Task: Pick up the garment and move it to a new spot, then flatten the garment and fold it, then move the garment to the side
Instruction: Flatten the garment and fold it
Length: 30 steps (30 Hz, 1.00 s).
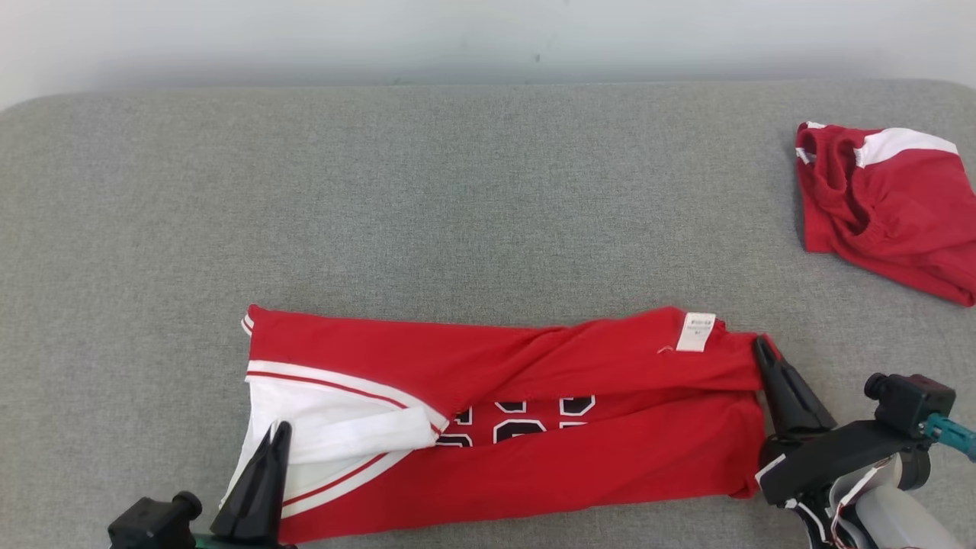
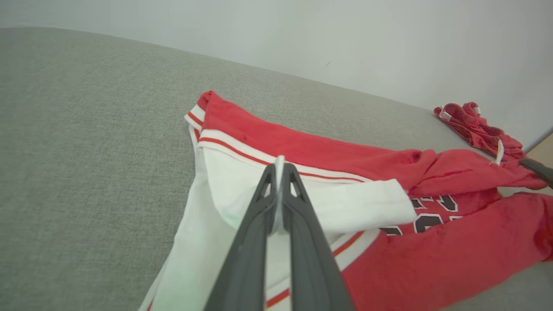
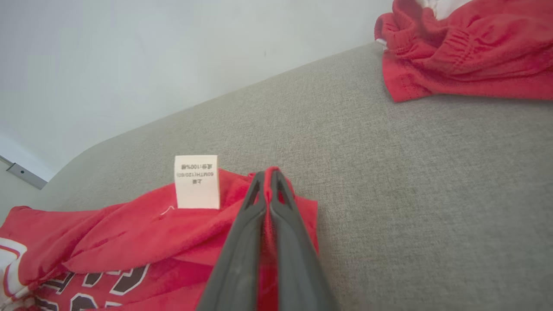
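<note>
Item: red jersey point(image 1: 579, 457), half folded, near edge of grey tabletop point(image 1: 457, 191). Soft, light, limp; likely sags and creases when lifted. Pinched at white left end by left hand point(image 1: 279, 428), at red right corner by right hand point(image 1: 761, 343), both clenched.

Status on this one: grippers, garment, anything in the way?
Left gripper shut on garment, white end; right gripper shut on its red corner. Garment part-folded on table. Second red garment far right, apart.
</note>
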{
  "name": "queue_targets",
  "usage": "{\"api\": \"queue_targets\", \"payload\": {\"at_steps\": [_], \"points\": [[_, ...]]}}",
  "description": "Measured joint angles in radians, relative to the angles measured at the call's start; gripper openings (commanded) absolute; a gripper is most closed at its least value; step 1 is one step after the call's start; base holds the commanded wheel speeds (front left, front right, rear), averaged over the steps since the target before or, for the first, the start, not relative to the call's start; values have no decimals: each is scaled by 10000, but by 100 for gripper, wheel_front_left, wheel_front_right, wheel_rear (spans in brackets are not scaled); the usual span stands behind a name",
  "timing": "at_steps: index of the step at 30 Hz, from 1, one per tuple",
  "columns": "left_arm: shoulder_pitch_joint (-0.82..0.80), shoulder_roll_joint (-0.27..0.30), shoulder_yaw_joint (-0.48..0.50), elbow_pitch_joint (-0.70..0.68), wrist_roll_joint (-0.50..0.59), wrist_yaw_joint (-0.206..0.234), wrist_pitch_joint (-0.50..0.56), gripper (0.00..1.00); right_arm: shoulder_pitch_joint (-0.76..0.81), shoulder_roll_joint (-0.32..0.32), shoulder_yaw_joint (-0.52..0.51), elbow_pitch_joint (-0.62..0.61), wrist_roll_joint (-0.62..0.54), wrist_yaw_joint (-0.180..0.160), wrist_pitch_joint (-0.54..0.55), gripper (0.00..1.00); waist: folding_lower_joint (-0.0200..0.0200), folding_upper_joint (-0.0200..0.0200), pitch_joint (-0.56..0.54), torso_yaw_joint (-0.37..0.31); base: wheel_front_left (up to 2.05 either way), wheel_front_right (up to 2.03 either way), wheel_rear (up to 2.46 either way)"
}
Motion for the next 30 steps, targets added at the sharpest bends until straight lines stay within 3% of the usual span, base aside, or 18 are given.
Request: {"api": "queue_targets", "payload": {"at_steps": [5,6,7,8,9,10,25,30], "points": [[173,-343,295,637,393,-224,-2,0,7,13,165,215,-4,0,0,0,0,0,-47,-23,0,0,0],[182,-424,357,767,395,-259,-2,0,9,15,171,267,-4,0,0,28,0,0,-74,-27,0,0,0],[187,-481,405,930,426,-332,-2,0,8,29,163,293,-21,0,0,49,0,0,-101,-32,0,0,0],[208,-523,458,1034,520,-349,-2,36,8,40,138,307,-102,0,0,100,0,0,-126,-34,0,0,0],[224,-587,545,1089,648,-380,-2,82,9,54,117,332,-136,0,0,100,0,0,-150,-32,0,0,0],[237,-667,627,1106,721,-410,-2,100,14,86,65,339,-163,0,0,100,0,0,-173,-28,0,0,0],[805,-1747,2429,360,2265,-437,-2,100,564,589,-1221,-571,-1300,0,2,100,0,0,-549,227,0,0,0],[1011,-2079,2807,303,2635,-669,-2,100,770,585,-1452,-642,-1421,0,0,100,0,0,-755,330,0,0,0]]}}
